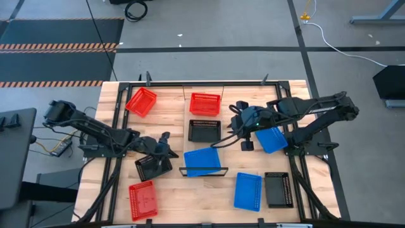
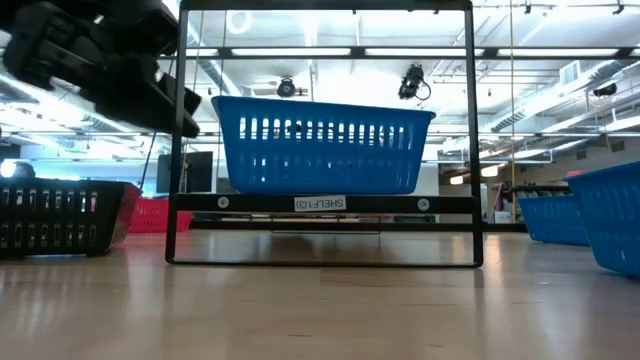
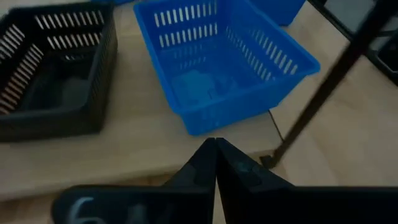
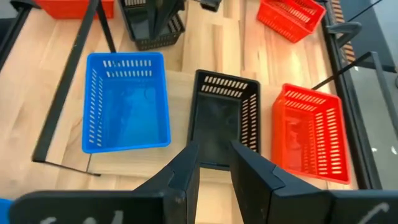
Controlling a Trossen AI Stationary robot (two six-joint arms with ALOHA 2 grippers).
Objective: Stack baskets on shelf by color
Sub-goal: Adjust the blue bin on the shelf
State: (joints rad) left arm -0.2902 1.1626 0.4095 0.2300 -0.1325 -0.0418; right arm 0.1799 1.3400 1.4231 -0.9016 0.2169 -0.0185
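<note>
The shelf (image 1: 204, 115) runs from the table's far side toward the near side, with its black frame (image 2: 325, 205) at the near end. On it sit a red basket (image 1: 205, 103), a black basket (image 1: 204, 130) and a blue basket (image 1: 202, 160) (image 2: 320, 145), each on its base. My left gripper (image 1: 166, 140) (image 3: 216, 152) is shut and hovers left of the shelf, above another black basket (image 1: 152, 168). My right gripper (image 1: 233, 130) (image 4: 214, 155) is open over the right end of the shelf's black basket (image 4: 224, 118); I see no touch.
Loose on the table stand a red basket (image 1: 140, 101) at far left, a red basket (image 1: 143, 199) at near left, a blue basket (image 1: 272, 139) under my right arm, and a blue basket (image 1: 247, 190) beside a black basket (image 1: 278, 189) at near right.
</note>
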